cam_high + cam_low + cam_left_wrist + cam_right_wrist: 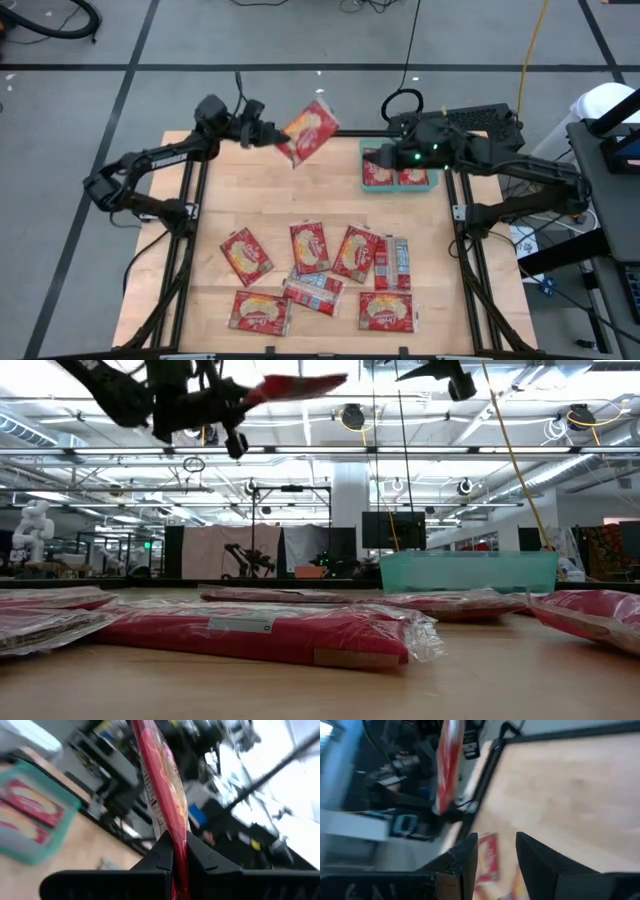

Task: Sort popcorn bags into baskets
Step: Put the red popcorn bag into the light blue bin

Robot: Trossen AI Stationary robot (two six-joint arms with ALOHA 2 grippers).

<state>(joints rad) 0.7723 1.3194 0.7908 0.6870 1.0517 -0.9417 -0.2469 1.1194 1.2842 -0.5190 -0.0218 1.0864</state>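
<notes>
My left gripper (272, 135) is shut on a red popcorn bag (310, 130), high above the table's far edge, left of the teal basket (400, 189). In the low view this bag (295, 385) shows edge-on near the top. The basket holds two popcorn bags (410, 177) lying flat. My right gripper (380, 160) hovers open above the basket's left part with nothing between its fingers (535, 855). Several more popcorn bags (310, 248) lie flat on the near half of the table. My left gripper pinches the bag by one end (179, 847) between its two fingers. The fingers come level from the table's left. The bag sticks out beyond the fingertips toward the basket, lifted clear of the table and roughly level, its printed face up.
The loose bags (260, 630) fill the near middle of the wooden table (250, 190); the far middle is bare wood. Black frame rails (185, 250) run along the left and right edges. The low view shows the basket (468, 572) at the back right.
</notes>
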